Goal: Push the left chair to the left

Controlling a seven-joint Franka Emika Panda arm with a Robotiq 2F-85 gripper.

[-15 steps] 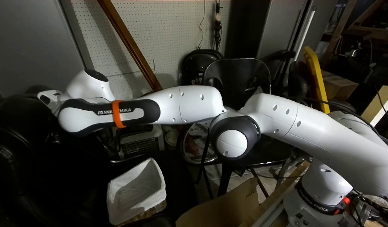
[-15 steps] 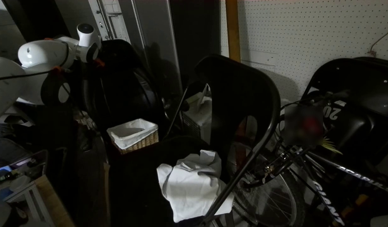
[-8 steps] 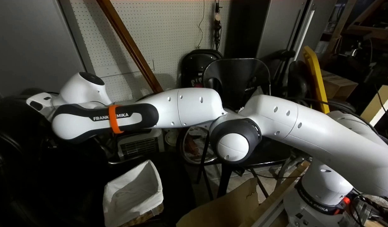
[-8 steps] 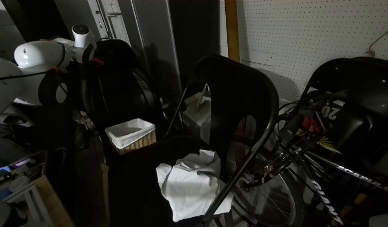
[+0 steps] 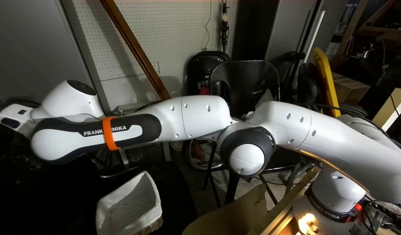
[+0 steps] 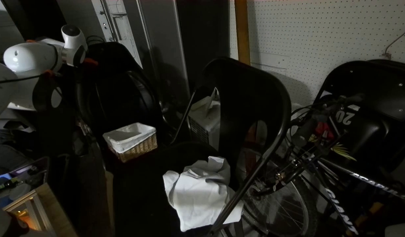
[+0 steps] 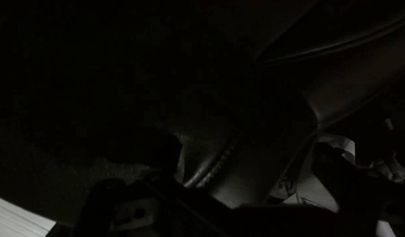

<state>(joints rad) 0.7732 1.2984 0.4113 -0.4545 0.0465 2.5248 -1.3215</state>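
The left chair is a bulky black padded office chair. It is very dark at the left in an exterior view [image 5: 66, 192], and its back shows in an exterior view [image 6: 115, 95]. A white-lined wicker basket [image 6: 136, 144] sits on its seat and also shows in an exterior view [image 5: 132, 202]. In the wrist view my gripper [image 7: 247, 142] has its fingers wide apart, with a stitched edge of the chair [image 7: 235, 187] showing between them. The picture is too dark to tell exactly where they touch. In both exterior views my hand is at the chair's back and the fingers are not clearly seen.
A metal-framed black chair [image 6: 252, 95] with a white cloth [image 6: 202, 194] stands beside the office chair. A boxy appliance [image 6: 205, 121] is behind them, and a bicycle [image 6: 288, 197] is close by. A grey cabinet [image 5: 27, 42] stands at the back left. Cardboard [image 5: 226, 215] lies near my base.
My arm's far end has moved left and slightly up. The office chair and its basket have shifted left in both exterior views. An orange glow now shows at my base.
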